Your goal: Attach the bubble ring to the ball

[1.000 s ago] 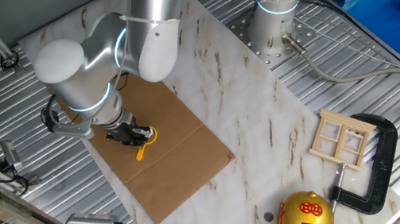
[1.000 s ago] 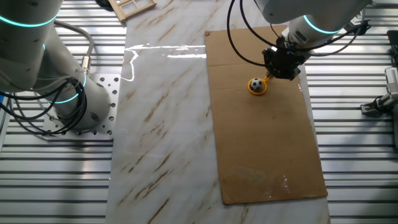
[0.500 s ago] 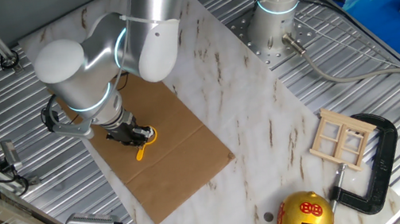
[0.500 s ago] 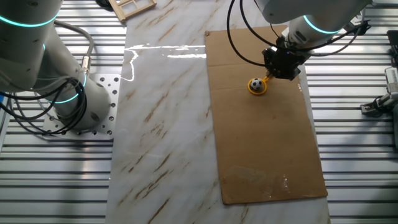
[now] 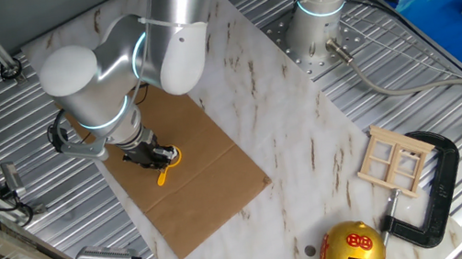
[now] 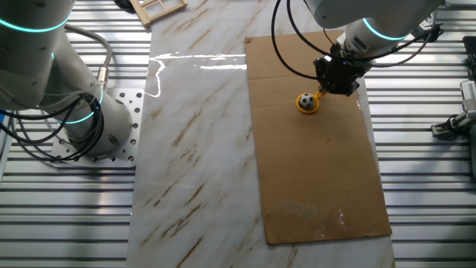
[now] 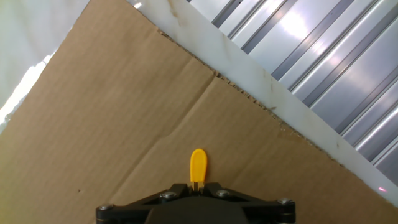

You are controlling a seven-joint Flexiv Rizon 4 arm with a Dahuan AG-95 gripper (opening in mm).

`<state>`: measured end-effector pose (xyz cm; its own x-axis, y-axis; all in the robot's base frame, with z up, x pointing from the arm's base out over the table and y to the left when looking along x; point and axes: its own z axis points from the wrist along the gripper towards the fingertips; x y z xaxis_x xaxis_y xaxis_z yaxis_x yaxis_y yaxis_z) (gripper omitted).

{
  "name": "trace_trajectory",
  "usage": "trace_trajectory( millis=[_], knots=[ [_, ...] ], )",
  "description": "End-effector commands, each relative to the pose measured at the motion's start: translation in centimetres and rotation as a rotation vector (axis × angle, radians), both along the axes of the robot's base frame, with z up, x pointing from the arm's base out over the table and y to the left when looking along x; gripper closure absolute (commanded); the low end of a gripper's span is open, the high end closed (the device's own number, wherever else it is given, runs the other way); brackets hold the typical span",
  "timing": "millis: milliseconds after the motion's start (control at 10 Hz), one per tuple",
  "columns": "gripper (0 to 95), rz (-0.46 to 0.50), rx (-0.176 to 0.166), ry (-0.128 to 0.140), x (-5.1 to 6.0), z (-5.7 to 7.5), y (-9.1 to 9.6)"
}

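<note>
One ball (image 6: pixel 306 100) inside bubble ring (image 6: pixel 308 106) hoop | claw (image 6: pixel 336 83) pinching ring handle | on cardboard (image 6: pixel 312 171)

My arm (image 5: pixel 163 38) is built of smooth silver-grey cylindrical links with rounded white caps at the joints, and thin glowing cyan rings mark the seams between segments. At the upper left of one fixed view my casing swells into a fat white elbow. Black cables (image 6: pixel 286 52) loop along my wrist toward the tool (image 6: pixel 338 74), which is a compact black block. In the hand view, at the bottom edge, its dark housing shows small silver screws (image 7: pixel 166 195).
</note>
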<state>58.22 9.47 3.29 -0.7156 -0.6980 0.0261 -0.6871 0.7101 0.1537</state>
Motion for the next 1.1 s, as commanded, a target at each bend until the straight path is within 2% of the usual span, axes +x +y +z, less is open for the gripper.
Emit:
trace_trajectory(
  millis=[100,700,1100],
  knots=[
    [95.0,-0.001,-0.001,-0.001,0.0,-0.01,-0.02],
    [95.0,0.004,-0.002,-0.002,0.0,-0.01,-0.02],
    [95.0,-0.003,0.01,-0.013,0.0,-0.01,-0.02]
  ],
)
